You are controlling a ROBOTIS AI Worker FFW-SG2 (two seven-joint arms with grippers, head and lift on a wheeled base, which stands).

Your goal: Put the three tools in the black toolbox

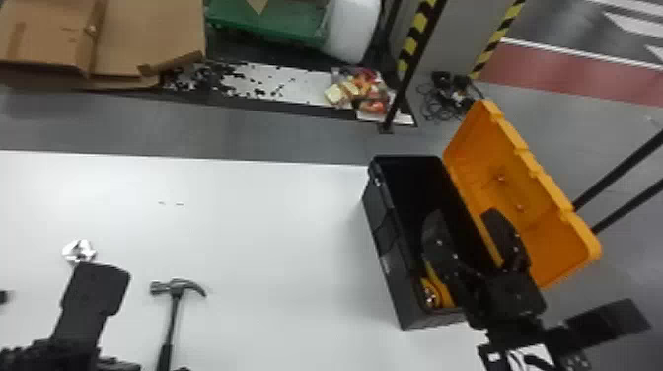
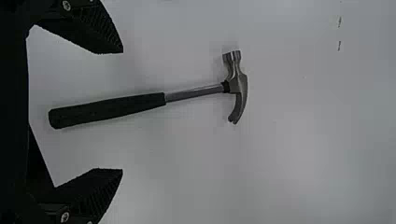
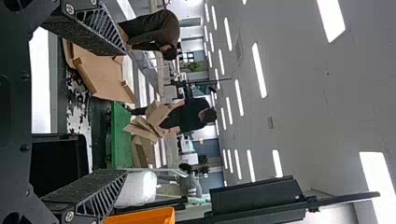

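Observation:
Over the near part of the black toolbox [image 1: 389, 251] stands my right gripper [image 1: 468, 229], open and empty; the right wrist view shows this gripper [image 3: 123, 112] beside the dark box opening [image 3: 58, 163]. A yellow tool [image 1: 441, 291] lies inside at the box's near end. At lower left is my left gripper [image 1: 93, 291]. The hammer [image 1: 172, 311] lies on the table to its right. In the left wrist view the left gripper [image 2: 123, 111] is open, the hammer's black handle [image 2: 107, 109] lying between its spread fingers, ungripped. A silver tool head [image 1: 80, 251] pokes out beyond the left finger, its remainder hidden.
The toolbox's orange lid [image 1: 533, 197] stands open on its right side. The white table [image 1: 266, 237] stretches between hammer and box. A small dark object [image 1: 3, 296] touches the left edge. Beyond the table are cardboard [image 1: 143, 39] and a striped post [image 1: 417, 39].

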